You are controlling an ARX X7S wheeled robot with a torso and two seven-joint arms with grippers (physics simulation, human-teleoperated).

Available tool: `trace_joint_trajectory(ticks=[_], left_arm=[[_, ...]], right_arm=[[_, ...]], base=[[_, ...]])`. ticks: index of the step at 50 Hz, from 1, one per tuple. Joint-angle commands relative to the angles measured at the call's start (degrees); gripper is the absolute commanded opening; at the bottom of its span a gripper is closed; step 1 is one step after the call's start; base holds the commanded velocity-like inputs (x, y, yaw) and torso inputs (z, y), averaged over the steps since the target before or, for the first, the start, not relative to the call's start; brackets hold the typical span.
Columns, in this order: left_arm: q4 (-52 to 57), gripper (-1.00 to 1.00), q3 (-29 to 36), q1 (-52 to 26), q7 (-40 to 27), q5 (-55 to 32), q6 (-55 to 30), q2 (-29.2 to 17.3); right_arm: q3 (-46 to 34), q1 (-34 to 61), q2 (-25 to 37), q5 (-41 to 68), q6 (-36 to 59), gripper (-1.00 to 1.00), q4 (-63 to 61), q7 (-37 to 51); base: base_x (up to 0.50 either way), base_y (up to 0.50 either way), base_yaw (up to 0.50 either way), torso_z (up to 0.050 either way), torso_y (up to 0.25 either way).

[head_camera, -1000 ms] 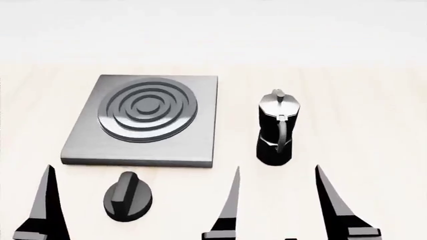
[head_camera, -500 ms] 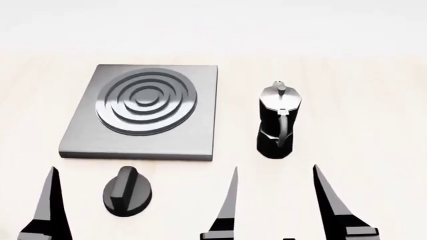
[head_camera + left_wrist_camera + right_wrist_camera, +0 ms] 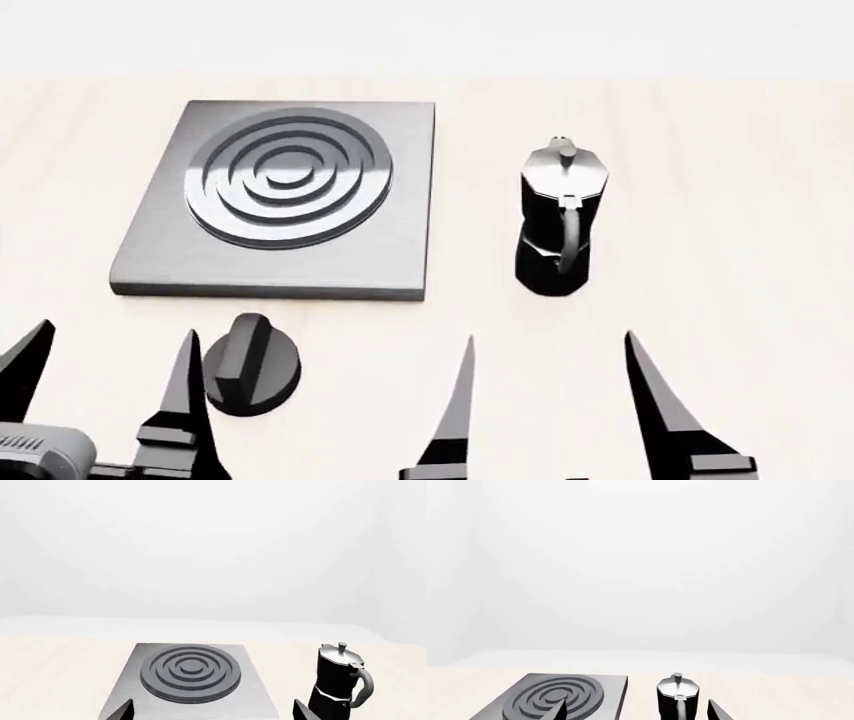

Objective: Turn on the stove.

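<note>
Nearest me on the head view, my left gripper (image 3: 104, 365) has its jaws spread wide with nothing between them, and the small black ridged knob (image 3: 251, 362) sits on the pale wooden table (image 3: 747, 200) just outside its inner finger, apart from it. My right gripper (image 3: 550, 385) is likewise wide open and empty, hanging near the table's front edge. Beyond the left jaws lies the grey stove slab (image 3: 274, 205) with its ring burner (image 3: 288, 178), and past the right jaws the black-and-silver moka pot (image 3: 557, 218) stands upright beside the slab.

One stove (image 3: 387, 262), one knob (image 3: 251, 364), one moka pot (image 3: 557, 218)
</note>
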Motion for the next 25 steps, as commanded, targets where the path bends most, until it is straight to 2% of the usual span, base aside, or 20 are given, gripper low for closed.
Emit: trace_joint_trajectory(ticks=[1,14,25], left_arm=[[-4.8,1.00,2.1,-4.7,-0.4,0.1,-2.1,1.0],[-8.8,1.00,5.3,-8.2,-0.8,0.7,-2.9,2.5],[-15.1,1.00,7.1,-8.8,-0.4,2.1,0.7,2.9]], right_arm=[[0.1,0.0,0.4,0.5,0.1,1.00,-0.4,0.4],[0.3,-0.2,0.9,1.1,-0.7,1.00,-0.1,0.7],[-0.1,-0.1,1.1,1.4,-0.3,1.00,-0.4,1.0]], base=[[0.00,0.00,0.00,0.000,0.000],[0.00,0.00,0.00,0.000,0.000],[0.00,0.00,0.00,0.000,0.000]])
